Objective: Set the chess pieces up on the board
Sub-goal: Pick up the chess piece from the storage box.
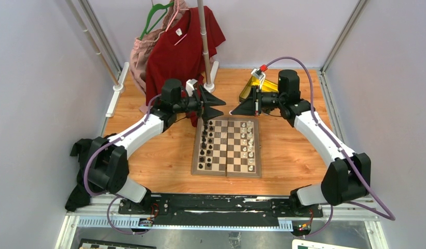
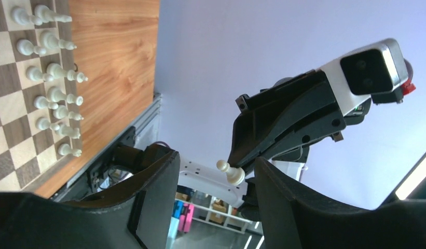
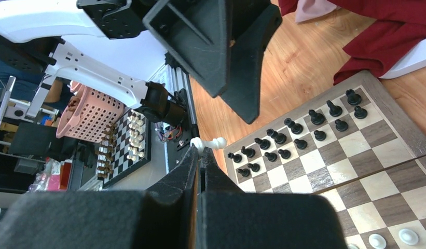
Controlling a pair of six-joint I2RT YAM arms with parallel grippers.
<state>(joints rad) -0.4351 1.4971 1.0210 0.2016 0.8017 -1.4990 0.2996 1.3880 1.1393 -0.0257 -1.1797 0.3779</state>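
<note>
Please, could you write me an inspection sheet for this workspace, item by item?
Surface: wooden table; board lies flat in the middle.
Job's things: white pieces in two rows on the board's right side; black pieces on the board's left side; one white pawn held in the air.
Clutter: red shirt, pink garment and gold tin at the back.
Grippers: left gripper open, facing the right gripper, which is shut on the pawn.
Cables: purple cable along each arm, off the board.
Surroundings: plain walls, metal rails.
</note>
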